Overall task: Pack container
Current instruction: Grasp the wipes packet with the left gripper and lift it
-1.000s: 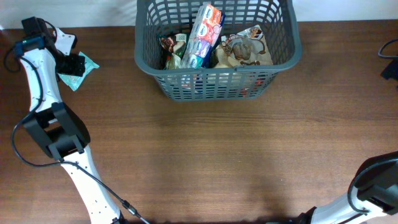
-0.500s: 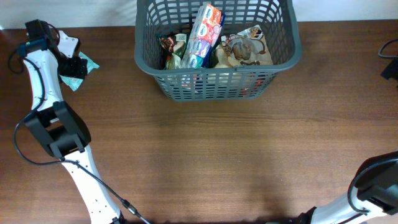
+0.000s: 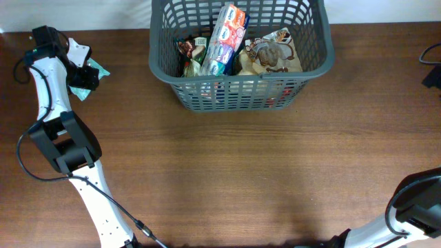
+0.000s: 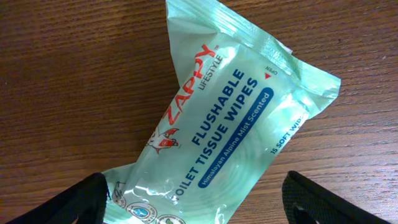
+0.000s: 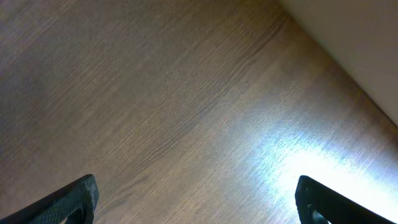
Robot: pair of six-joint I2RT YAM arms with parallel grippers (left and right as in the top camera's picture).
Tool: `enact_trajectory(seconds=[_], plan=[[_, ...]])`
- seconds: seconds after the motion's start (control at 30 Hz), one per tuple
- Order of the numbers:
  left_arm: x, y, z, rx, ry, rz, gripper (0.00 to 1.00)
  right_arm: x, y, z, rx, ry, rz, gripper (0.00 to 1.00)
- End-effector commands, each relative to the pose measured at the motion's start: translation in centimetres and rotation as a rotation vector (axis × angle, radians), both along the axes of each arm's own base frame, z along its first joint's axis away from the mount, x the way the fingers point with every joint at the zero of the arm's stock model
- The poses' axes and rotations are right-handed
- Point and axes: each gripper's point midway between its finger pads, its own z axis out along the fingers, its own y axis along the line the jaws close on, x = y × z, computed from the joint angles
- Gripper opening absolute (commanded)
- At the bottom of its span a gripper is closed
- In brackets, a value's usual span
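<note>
Overhead: the container [image 3: 241, 96], a dark grey lattice basket, stands at the far edge of the table [image 3: 227, 172], about the middle. Three packets can be told apart inside it. A tall blue-and-red pack [image 3: 225, 34] leans up, a brown-printed pouch [image 3: 272, 55] sits to its right, and a small dark packet [image 3: 186, 52] to its left. Something red shows through the lower slats, but I cannot tell what it is. One flushable wipes pack [image 3: 98, 69] lies on the table well to the left of the container, under the left end effector [image 3: 81, 72].

Left wrist: the flushable wipes pack [image 4: 230, 118] lies flat and slantwise on the wood. The left end effector [image 4: 196, 202] is spread wide, one finger either side of the pack's near end, gripping nothing. The pack looks to be a light, soft film pouch, glossy and probably slippery, that would squash under pressure. The best hold is probably across the plump middle, on the narrow width, since the thin crimped end seals would likely fold. One pack is visible here.

Right wrist: the right end effector [image 5: 199, 202] is spread wide over bare table and holds nothing. No packets show in this view.
</note>
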Motion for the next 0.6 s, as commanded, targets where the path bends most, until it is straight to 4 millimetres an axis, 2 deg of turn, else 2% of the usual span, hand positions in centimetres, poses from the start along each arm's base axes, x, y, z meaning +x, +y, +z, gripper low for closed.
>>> enact_trajectory(seconds=[0.0,0.2,0.43,0.5,0.57], plan=[[-0.1,-0.5,-2.1,-0.027,0.026,-0.024,0.82,-0.1,0.1,0.5,-0.004,-0.015,-0.005,0.99],[-0.4,-0.6,-3.4,-0.036,0.048,-0.024,0.87,-0.1,0.1,0.5,-0.004,-0.015,-0.005,0.99],[-0.6,-0.7,-4.5,-0.044,0.067,-0.023,0.85,-0.1,0.1,0.5,-0.004,-0.015,-0.005,0.99],[-0.6,-0.7,-4.5,-0.043,0.066,-0.024,0.68,-0.1,0.1,0.5,-0.004,-0.015,-0.005,0.99],[-0.5,-0.7,-4.5,-0.042,0.062,-0.024,0.41,-0.1,0.1,0.5,-0.004,-0.015,-0.005,0.99]])
